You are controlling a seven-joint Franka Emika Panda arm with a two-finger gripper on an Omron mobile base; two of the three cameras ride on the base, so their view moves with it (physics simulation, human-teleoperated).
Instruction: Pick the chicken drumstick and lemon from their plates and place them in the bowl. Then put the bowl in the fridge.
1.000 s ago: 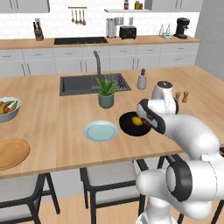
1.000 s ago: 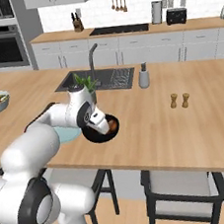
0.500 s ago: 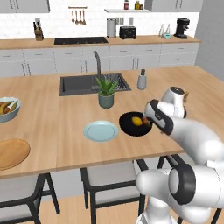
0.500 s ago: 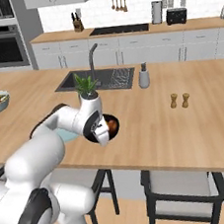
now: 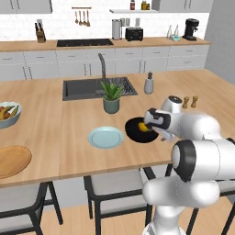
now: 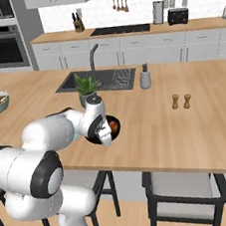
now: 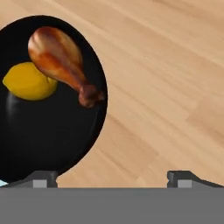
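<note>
The black bowl [image 5: 136, 132] [image 6: 112, 120] [image 7: 52, 131] sits on the wooden island, holding the lemon [image 5: 143, 126] [image 7: 28, 82] and the chicken drumstick [image 7: 59, 57] [image 6: 114, 127]. The drumstick leans on the lemon with its bone end toward the bowl's rim. My gripper [image 5: 157, 125] [image 6: 104, 134] [image 7: 111, 179] hovers open at the bowl's right edge, one fingertip [image 7: 41, 178] over the bowl and the other over bare wood. It holds nothing. Left of the bowl lie the pale blue-green plate [image 5: 106, 137] and, farther left, the wooden plate [image 5: 11, 160], both bare. The fridge is out of view.
A potted plant [image 5: 111, 98] [image 6: 85, 87] stands just behind the bowl, with the sink [image 5: 94, 88] beyond it. A soap dispenser [image 5: 148, 84], two shakers [image 5: 190, 101] and a fruit bowl [image 5: 7, 114] are also on the island. Stools stand under its front edge.
The wrist swung right and came back a little, staying by the bowl's right side. The gripper stayed open. Bowl, lemon and drumstick have not moved.
</note>
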